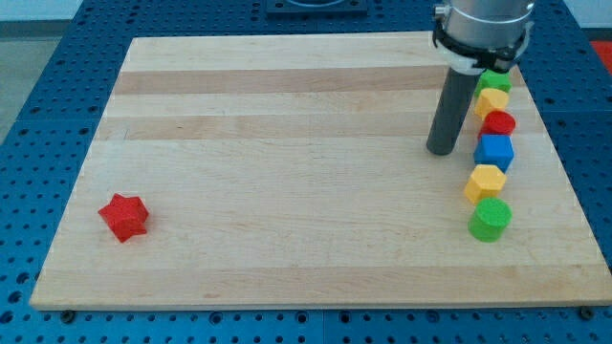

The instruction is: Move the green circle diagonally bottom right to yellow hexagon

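Green circle (491,219) sits at the bottom of a column of blocks near the view's right edge, and it is the block nearest the view's bottom there.

Going from biggest to smallest, I see the wooden board (287,162) filling most of the view, resting on a blue pegboard bench (38,115). Over its upper right hangs the arm's grey wrist housing (481,29), and from it a dark rod runs straight down. My tip (440,151) rests on the board just left of the column, level with the red block (498,123) and the blue block (494,151), beside them with a narrow gap. The rod carries no jaws at all, so there is nothing spread, pressed or pinching to report.

The column runs top to bottom like this: a green block (494,80) partly hidden by the wrist, a yellow block (492,100), the red block, the blue block, the yellow hexagon (485,182), then the green circle. Neighbours in the column touch or nearly touch; I cannot tell which. The green circle lies just below the yellow hexagon and slightly toward the view's right of it.

Well apart from all this, a red star (123,216) sits alone near the board's lower left corner.
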You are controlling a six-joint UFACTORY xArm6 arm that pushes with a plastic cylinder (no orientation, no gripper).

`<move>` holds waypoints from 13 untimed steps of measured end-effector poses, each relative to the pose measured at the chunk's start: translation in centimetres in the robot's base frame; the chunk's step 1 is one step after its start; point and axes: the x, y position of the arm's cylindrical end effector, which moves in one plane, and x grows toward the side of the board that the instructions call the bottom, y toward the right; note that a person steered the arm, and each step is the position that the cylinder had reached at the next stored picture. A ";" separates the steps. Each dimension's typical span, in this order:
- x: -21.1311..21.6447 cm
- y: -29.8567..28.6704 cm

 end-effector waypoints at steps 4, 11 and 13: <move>2.2 2.0; 1.5 4.8; 0.6 1.1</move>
